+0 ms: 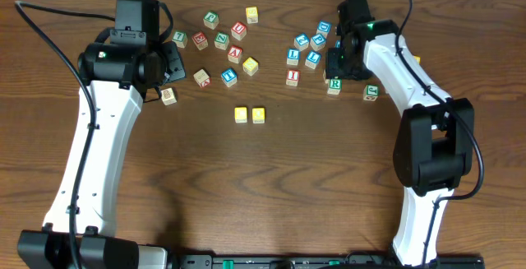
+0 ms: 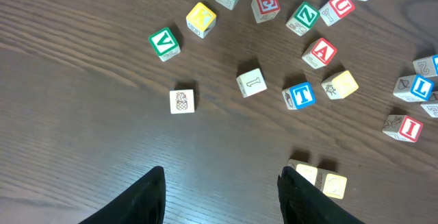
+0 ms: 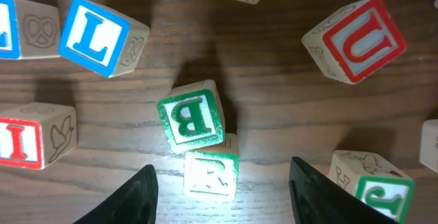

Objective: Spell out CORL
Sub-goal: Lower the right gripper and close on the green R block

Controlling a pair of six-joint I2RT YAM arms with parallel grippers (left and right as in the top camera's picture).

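Note:
Two yellow-topped cubes sit side by side mid-table; the left wrist view shows the yellow cubes just right of my right finger. The green R cube lies flat between the fingers of my right gripper, which is open and touches nothing. A green B cube leans against the R's far edge. From overhead the R cube shows just below my right gripper. Blue L cubes lie left of it, one L near. My left gripper is open over bare wood, empty.
Loose letter cubes are scattered across the far half of the table: a red U, a red I, a green cube by my right finger, a green V, a blue T, a red A.

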